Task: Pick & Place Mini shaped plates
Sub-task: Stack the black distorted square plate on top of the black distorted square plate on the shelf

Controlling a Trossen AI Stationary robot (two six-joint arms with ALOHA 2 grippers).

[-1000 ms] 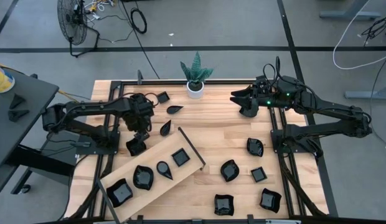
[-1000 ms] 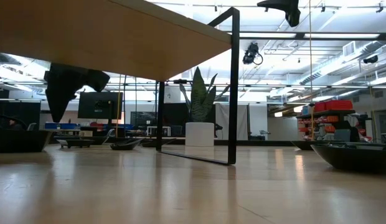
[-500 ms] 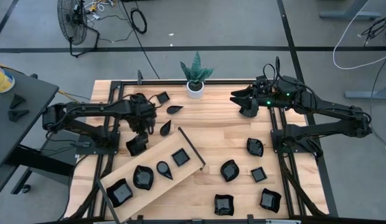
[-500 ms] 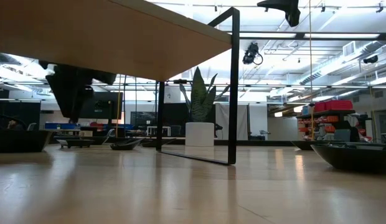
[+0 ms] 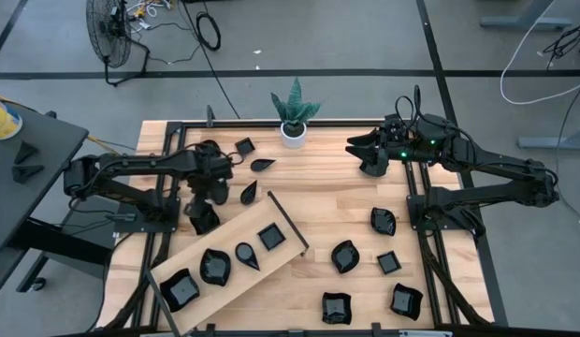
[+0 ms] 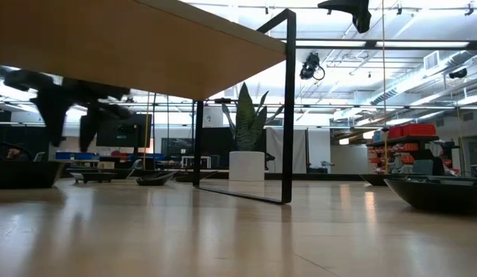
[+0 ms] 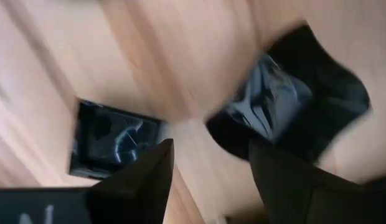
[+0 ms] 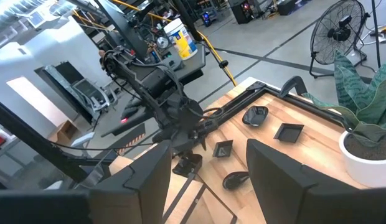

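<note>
Small glossy black plates lie across the wooden table. Several sit on the light slanted board (image 5: 292,245), among them a square plate (image 5: 271,236). Others lie at the right, such as one at the near right (image 5: 406,300). My left gripper (image 5: 202,198) points straight down, open, over the far-left table. In the left wrist view its fingers (image 7: 143,180) stand above bare wood, with a square plate (image 7: 112,140) on one side and a wavy plate (image 7: 292,106) on the other. My right gripper (image 5: 354,150) waits open, level, high at the far right.
A white pot with a green plant (image 5: 293,131) stands at the far edge. The board rests raised on a black frame (image 6: 288,108). Loose plates near my left gripper: a square one (image 5: 244,146), a teardrop (image 5: 263,164), a leaf shape (image 5: 249,192).
My left gripper has rolled a good part of a turn about its downward line while staying over the same spot of table. In the low view its outline has changed from one wedge to a spread shape. No plate has moved.
</note>
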